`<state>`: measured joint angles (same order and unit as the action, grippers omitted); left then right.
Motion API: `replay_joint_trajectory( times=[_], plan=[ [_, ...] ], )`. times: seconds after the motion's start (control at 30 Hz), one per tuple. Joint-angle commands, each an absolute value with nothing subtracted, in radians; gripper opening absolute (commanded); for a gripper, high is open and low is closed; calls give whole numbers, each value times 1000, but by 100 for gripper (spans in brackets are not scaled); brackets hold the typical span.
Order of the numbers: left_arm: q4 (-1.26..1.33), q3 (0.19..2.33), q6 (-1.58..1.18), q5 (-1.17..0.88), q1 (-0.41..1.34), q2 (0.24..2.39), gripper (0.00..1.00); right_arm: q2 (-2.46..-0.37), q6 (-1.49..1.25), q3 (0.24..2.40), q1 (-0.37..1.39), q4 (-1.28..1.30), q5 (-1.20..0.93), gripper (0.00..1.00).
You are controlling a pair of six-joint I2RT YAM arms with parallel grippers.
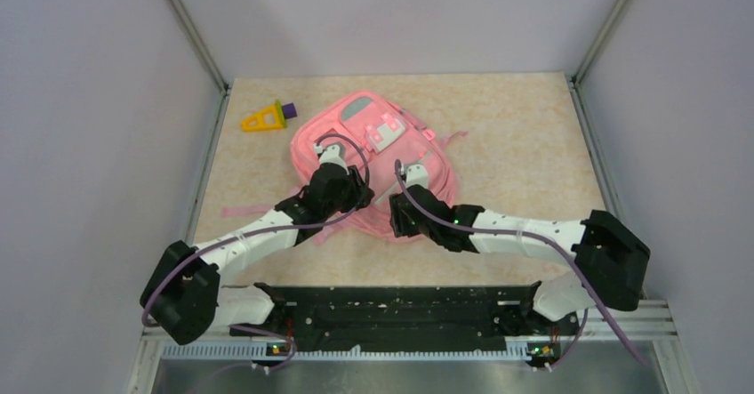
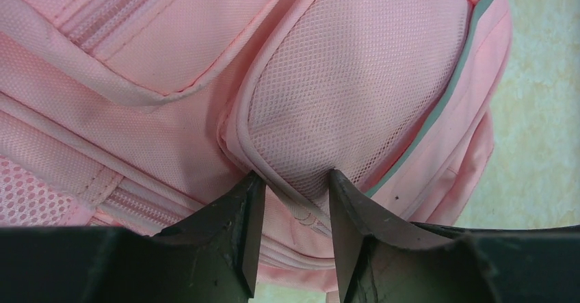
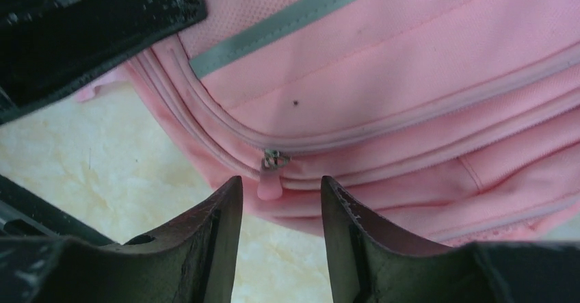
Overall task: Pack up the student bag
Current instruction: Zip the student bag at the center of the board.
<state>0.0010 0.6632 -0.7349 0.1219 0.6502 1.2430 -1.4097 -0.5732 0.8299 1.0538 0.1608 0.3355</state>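
The pink student bag lies flat in the middle of the table, its front with white patches facing up. My left gripper is over the bag's left side. In the left wrist view it is open, and its fingertips straddle the bound edge of a mesh side pocket on the bag. My right gripper is at the bag's near right part. In the right wrist view it is open, and a small pink zipper pull on the bag hangs just ahead of the gap between its fingertips.
A yellow triangular toy with a purple piece lies on the beige table at the far left. Pink straps trail from the bag toward the left. Grey walls close in both sides and the back. Part of the left arm shows in the right wrist view.
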Motion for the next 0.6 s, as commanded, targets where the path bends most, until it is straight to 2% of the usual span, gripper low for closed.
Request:
replay_joint_trajectory(
  times=[0.0, 0.1, 0.2, 0.33, 0.37, 0.57],
  plan=[
    [56, 659, -739, 121, 649, 1282, 42, -1474, -543, 909, 1072, 119, 400, 42],
    [58, 659, -740, 118, 648, 1295, 36, -1527, -546, 934, 1074, 139, 430, 36],
    [56, 659, -736, 122, 649, 1303, 24, -1562, -555, 941, 1081, 156, 487, 29],
    [22, 667, -715, 168, 648, 1307, 0, -1560, -560, 934, 1083, 179, 543, 6],
    [8, 670, -705, 186, 646, 1307, 0, -1546, -558, 932, 1082, 194, 565, 0],
    [-50, 652, -627, 257, 625, 1283, 0, -1475, -494, 933, 1002, 242, 528, 0]
  ],
)
